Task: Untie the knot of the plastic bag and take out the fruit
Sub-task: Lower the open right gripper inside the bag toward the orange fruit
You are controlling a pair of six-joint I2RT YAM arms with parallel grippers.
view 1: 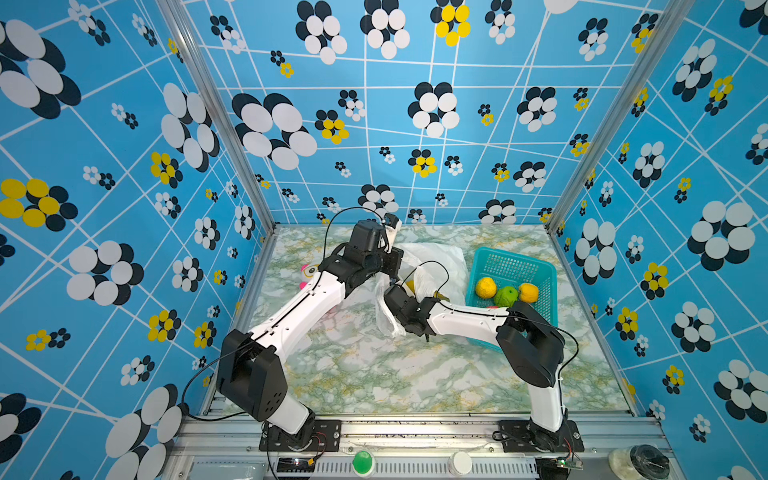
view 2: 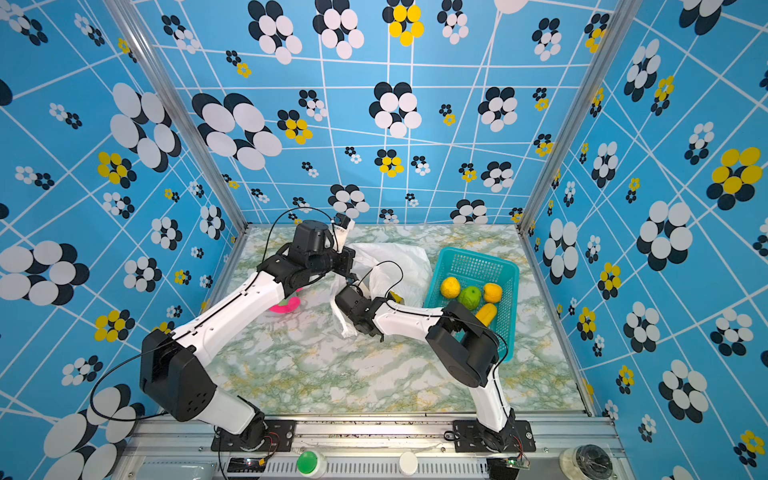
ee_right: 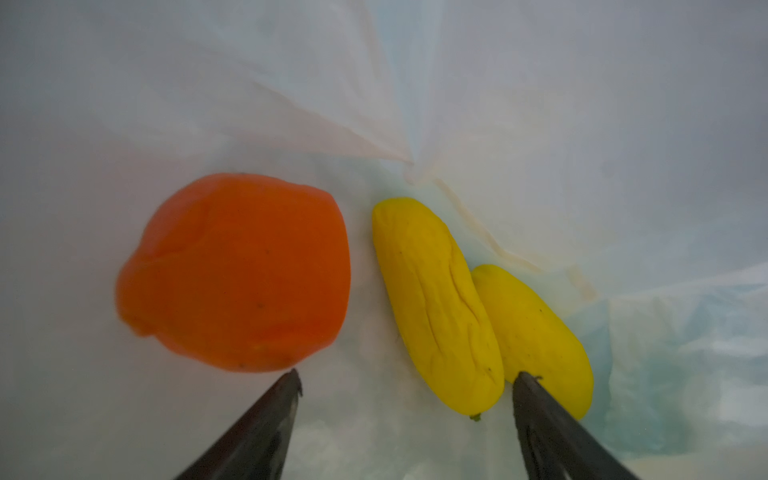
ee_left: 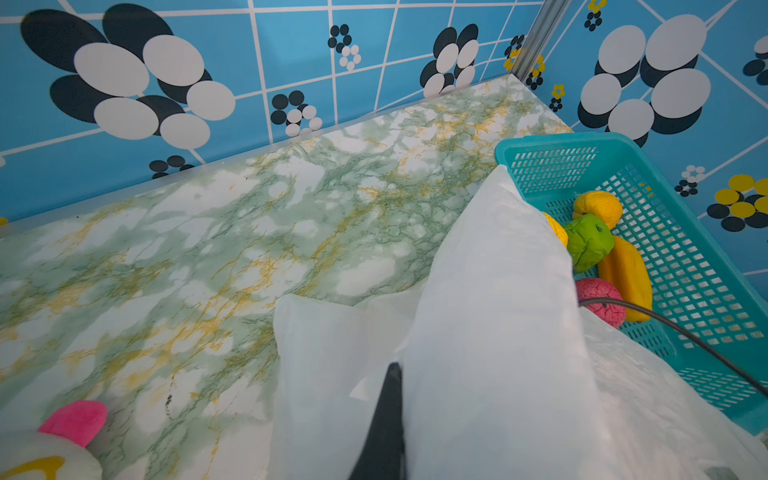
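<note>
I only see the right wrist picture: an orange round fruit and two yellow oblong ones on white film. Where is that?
Observer: Inside the thin white plastic bag, which lies beside a teal plastic basket.
Operator: Is that basket empty?
Observer: No: a green round fruit, yellow round fruits and a pink-red fruit lie in it.
Operator: What keeps the bag open?
Observer: The left pincer, shut on the bag's plastic and holding it up.
</note>
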